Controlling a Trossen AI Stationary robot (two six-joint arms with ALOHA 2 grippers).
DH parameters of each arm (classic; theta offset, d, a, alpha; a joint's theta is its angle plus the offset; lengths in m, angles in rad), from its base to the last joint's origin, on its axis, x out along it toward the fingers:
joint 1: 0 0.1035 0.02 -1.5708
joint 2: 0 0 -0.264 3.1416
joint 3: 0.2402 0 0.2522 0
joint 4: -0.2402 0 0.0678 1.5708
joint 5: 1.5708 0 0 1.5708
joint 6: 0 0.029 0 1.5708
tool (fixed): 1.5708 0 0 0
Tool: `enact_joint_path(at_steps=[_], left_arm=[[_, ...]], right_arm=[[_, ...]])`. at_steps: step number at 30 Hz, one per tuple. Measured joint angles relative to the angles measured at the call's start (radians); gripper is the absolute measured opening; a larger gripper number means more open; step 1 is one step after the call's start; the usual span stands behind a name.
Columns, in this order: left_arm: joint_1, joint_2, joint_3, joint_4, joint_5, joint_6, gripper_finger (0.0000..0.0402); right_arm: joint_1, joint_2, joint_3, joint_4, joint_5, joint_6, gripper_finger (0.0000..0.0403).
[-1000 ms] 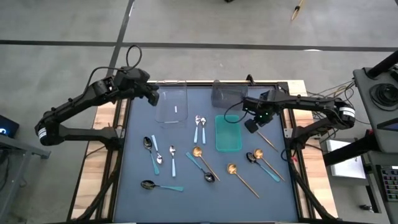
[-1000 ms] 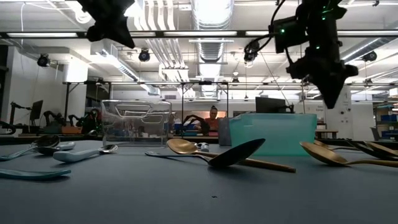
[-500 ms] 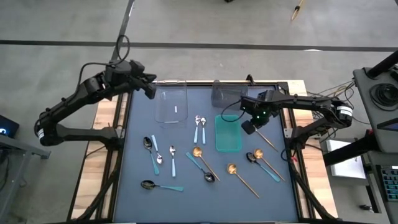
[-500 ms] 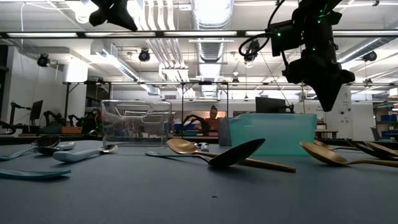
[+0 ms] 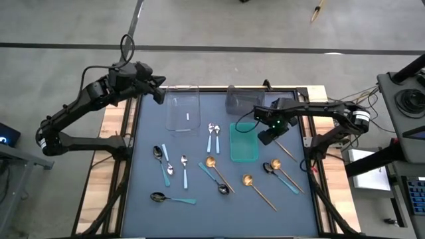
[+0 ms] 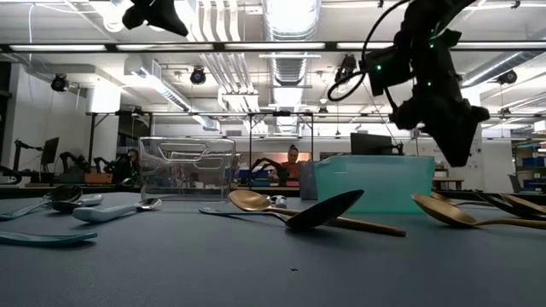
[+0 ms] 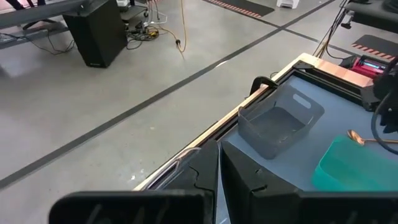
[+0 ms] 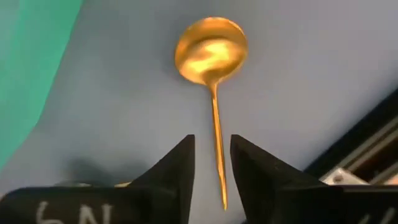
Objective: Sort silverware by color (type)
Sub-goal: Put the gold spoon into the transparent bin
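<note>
Right gripper (image 8: 211,163) is poised over a gold spoon (image 8: 211,53) at the right of the tabletop (image 5: 199,212), just right of the teal bin (image 5: 244,143). Its fingers are seen slightly apart, straddling the thin handle; whether the handle is touched is not shown. Left gripper (image 7: 219,163) is held with fingers together and nothing between them, high above the far left corner, by the clear bin (image 5: 183,113), waiting.

Remaining spoons are scattered across the near half: two light-blue-handled spoons (image 5: 212,136) mid-table, a dark spoon with teal handle (image 5: 169,198) at near left, another gold spoon (image 5: 257,189) near centre right. One small piece appears to lie in the clear bin; the grey bin (image 5: 240,99) at the far edge looks unfilled.

Risks, as judged: the handle is thin and lies flat, so the fingers may close above it or pinch off-centre, and the spoon would pivot or slip out. The spoon lies close to the right edge frame, so a nudge could push it under the rail.

Surface: dark blue-grey mat, smooth, on a wooden frame. Room: large lab hall, concrete floor with taped lines, overhead lights and ducts; a person is seen far behind the bins.
</note>
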Motion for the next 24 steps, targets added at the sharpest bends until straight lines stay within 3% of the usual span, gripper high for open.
enact_joint_path(at_steps=[5, 13, 24], left_arm=[[0.000, -0.004, -0.002, -0.014, 0.001, -0.005, 0.0000], [0.000, -0.017, 0.003, -0.025, 0.001, -0.008, 0.0000], [0.000, -0.017, 0.003, -0.022, 0.001, -0.005, 0.0000]], right_arm=[[-0.011, -0.018, -0.065, 0.074, -0.092, -0.039, 0.0127], [-0.013, -0.122, -0.216, 0.208, -0.068, -0.055, 0.0180], [-0.015, -0.124, -0.329, 0.344, 0.036, -0.042, 0.0159]])
